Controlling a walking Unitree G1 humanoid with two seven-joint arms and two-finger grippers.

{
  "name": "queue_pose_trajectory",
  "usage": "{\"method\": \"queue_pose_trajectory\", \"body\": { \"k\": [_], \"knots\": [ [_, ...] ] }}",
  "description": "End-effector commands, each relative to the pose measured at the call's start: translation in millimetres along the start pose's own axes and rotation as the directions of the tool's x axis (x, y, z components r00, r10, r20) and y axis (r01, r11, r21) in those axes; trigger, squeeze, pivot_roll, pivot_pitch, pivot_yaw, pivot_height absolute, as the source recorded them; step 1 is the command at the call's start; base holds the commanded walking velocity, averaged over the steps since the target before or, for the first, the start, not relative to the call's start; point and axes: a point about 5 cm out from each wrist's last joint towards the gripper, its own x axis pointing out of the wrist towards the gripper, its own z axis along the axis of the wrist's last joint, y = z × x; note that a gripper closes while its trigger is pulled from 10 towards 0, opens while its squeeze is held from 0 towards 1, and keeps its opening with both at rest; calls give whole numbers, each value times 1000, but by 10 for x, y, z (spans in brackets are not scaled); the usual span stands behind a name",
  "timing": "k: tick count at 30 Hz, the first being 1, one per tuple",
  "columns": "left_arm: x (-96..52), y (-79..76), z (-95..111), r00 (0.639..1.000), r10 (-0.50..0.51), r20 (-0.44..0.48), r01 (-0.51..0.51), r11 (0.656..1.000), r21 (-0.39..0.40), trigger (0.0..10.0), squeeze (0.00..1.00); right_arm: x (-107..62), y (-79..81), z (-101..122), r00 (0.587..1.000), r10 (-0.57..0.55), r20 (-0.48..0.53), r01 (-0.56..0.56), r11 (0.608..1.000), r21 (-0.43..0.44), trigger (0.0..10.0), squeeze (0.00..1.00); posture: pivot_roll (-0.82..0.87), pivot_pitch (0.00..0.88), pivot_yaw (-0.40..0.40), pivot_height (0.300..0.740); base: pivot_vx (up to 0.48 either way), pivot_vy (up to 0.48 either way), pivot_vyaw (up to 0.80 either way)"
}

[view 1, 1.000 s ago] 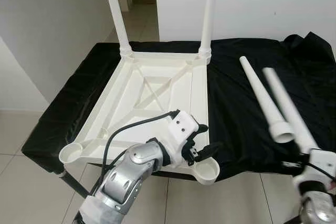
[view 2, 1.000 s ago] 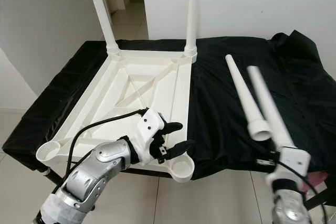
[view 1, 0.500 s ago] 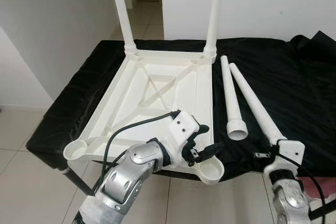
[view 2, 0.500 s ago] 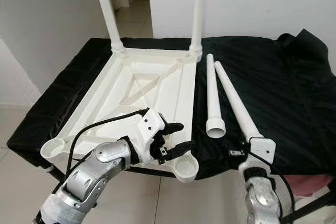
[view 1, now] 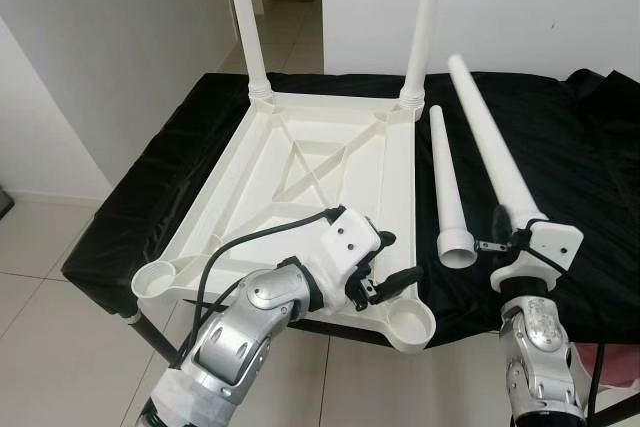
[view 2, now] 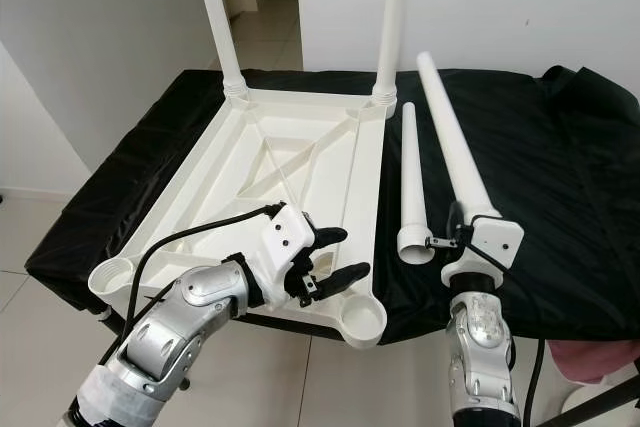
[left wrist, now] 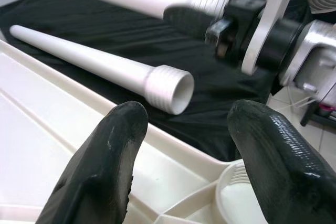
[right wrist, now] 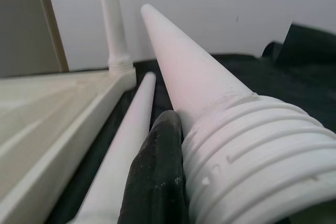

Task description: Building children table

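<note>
Now the right gripper (view 2: 458,230) pinches a loose leg (view 2: 448,142) by its threaded end, lifted above the black cloth (view 2: 560,177); the left gripper (view 1: 392,265), spread, hovers over the upturned tabletop's (view 1: 300,182) near-right corner. Next, I judge, upending the leg into the empty socket (view 1: 410,327).

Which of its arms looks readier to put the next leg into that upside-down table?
Probably the right: its tool already grips a loose leg at the threaded end, close to the empty near socket. The left tool hovers open over the tabletop, holding nothing.

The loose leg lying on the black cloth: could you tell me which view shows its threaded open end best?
The left wrist view: the loose leg shows its ribbed mouth close up. Both eye views show its whole length; the right wrist view shows its tapered shaft.
</note>
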Motion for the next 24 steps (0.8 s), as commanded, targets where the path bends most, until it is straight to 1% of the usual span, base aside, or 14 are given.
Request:
{"method": "queue_pose_trajectory", "body": {
  "k": [1, 3, 5, 7, 10, 13, 14, 15, 17, 19, 20, 21, 23, 24],
  "knots": [
    [-21, 70, -10, 997, 79, -4, -79, 997, 6, 10000, 0, 37, 51, 93, 999, 7, 43, -7, 1000, 6, 10000, 0, -12, 136, 70, 740, 0, 0, 0],
    [-84, 180, 5, 994, 113, 1, -113, 994, 5, 10000, 0, 179, 138, 285, 994, 17, 111, -22, 999, 39, 10000, 0, -12, 132, 72, 740, 0, 0, 0],
    [-84, 180, 5, 994, 113, 1, -113, 994, 5, 10000, 0, 179, 138, 285, 994, 17, 111, -22, 999, 39, 10000, 0, -12, 132, 72, 740, 0, 0, 0],
    [-135, 290, 27, 989, 147, 5, -147, 989, 23, 10000, 0, 339, 222, 447, 986, 42, 162, -54, 996, 72, 10000, 0, -11, 119, 67, 740, 0, 0, 0],
    [-135, 290, 27, 989, 147, 5, -147, 989, 23, 10000, 0, 339, 222, 447, 986, 42, 162, -54, 996, 72, 10000, 0, -11, 119, 67, 740, 0, 0, 0],
    [-198, 385, 19, 983, 182, 13, -182, 983, 30, 10000, 0, 535, 336, 683, 964, 81, 253, -101, 993, 68, 10000, 0, -6, 96, 59, 740, 0, 0, 0],
    [-198, 385, 19, 983, 182, 13, -182, 983, 30, 10000, 0, 535, 336, 683, 964, 81, 253, -101, 993, 68, 10000, 0, -6, 96, 59, 740, 0, 0, 0],
    [-214, 398, -1, 982, 187, 11, -188, 982, 29, 10000, 0, 579, 362, 740, 958, 81, 277, -101, 993, 60, 10000, 0, -5, 94, 57, 740, 0, 0, 0],
    [-214, 398, -1, 982, 187, 11, -188, 982, 29, 10000, 0, 579, 362, 740, 958, 81, 277, -101, 993, 60, 10000, 0, -5, 94, 57, 740, 0, 0, 0],
    [-254, 419, -32, 981, 196, 6, -196, 980, 26, 10000, 0, 630, 406, 851, 945, 82, 316, -105, 993, 56, 10000, 0, -3, 81, 51, 740, 0, 0, 0],
    [-254, 419, -32, 981, 196, 6, -196, 980, 26, 10000, 0, 630, 406, 851, 945, 82, 316, -105, 993, 56, 10000, 0, -3, 81, 51, 740, 0, 0, 0],
    [-273, 432, -38, 980, 200, 5, -200, 979, 27, 10000, 0, 636, 429, 897, 937, 96, 335, -121, 991, 53, 10000, 0, -3, 81, 51, 740, 0, 0, 0],
    [-273, 432, -38, 980, 200, 5, -200, 979, 27, 10000, 0, 636, 429, 897, 937, 96, 335, -121, 991, 53, 10000, 0, -3, 81, 51, 740, 0, 0, 0],
    [-297, 457, -43, 978, 209, 1, -208, 978, 27, 10000, 0, 635, 448, 935, 930, 110, 352, -137, 989, 53, 10000, 0, -2, 80, 47, 740, 0, 0, 0]
  ]
}}
